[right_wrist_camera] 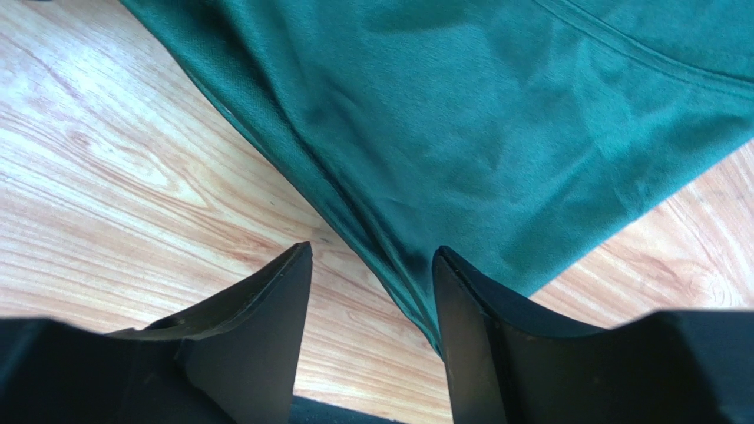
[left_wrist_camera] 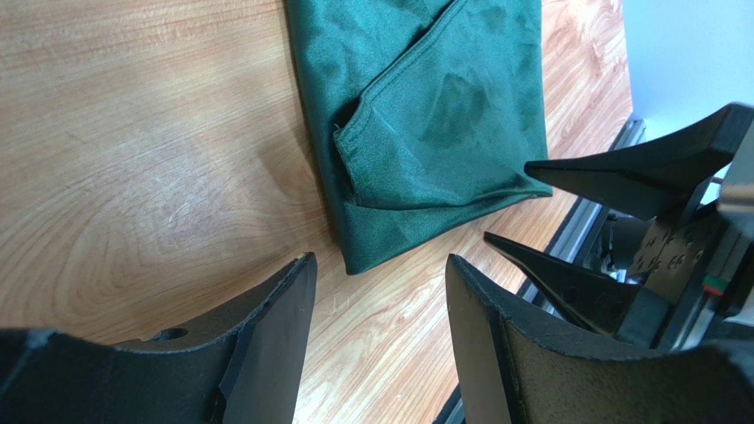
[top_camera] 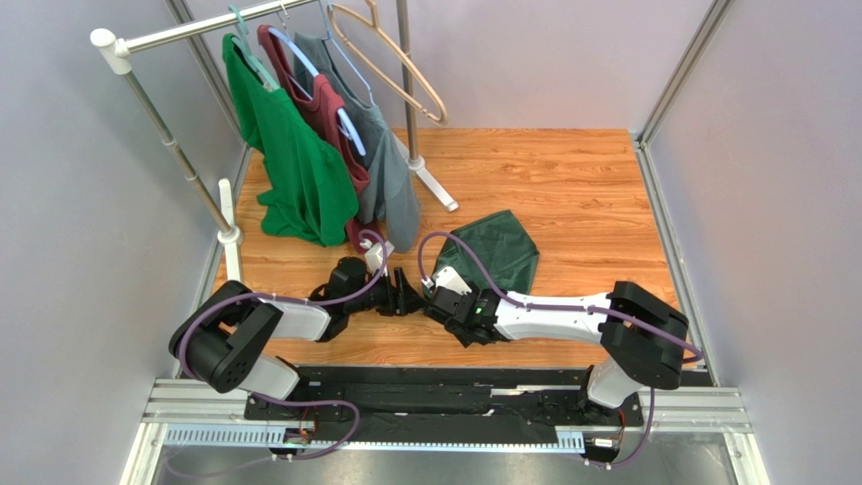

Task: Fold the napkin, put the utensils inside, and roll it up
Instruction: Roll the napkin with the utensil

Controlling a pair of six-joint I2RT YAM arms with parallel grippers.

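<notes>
The dark green napkin (top_camera: 493,250) lies loosely folded on the wooden table, right of centre. It also shows in the left wrist view (left_wrist_camera: 425,115) and fills the top of the right wrist view (right_wrist_camera: 496,115). My left gripper (top_camera: 410,296) is open and empty, close to the napkin's near-left corner (left_wrist_camera: 354,261). My right gripper (top_camera: 433,293) is open just beside it, with its right finger (right_wrist_camera: 460,309) at the napkin's near edge and nothing held. The two grippers nearly touch tip to tip. The fork is not in view.
A clothes rack (top_camera: 177,152) stands at the back left with a bright green shirt (top_camera: 293,162), a maroon shirt (top_camera: 329,111), a grey-green shirt (top_camera: 390,172) and an empty hanger (top_camera: 390,61). Grey walls enclose the table on three sides.
</notes>
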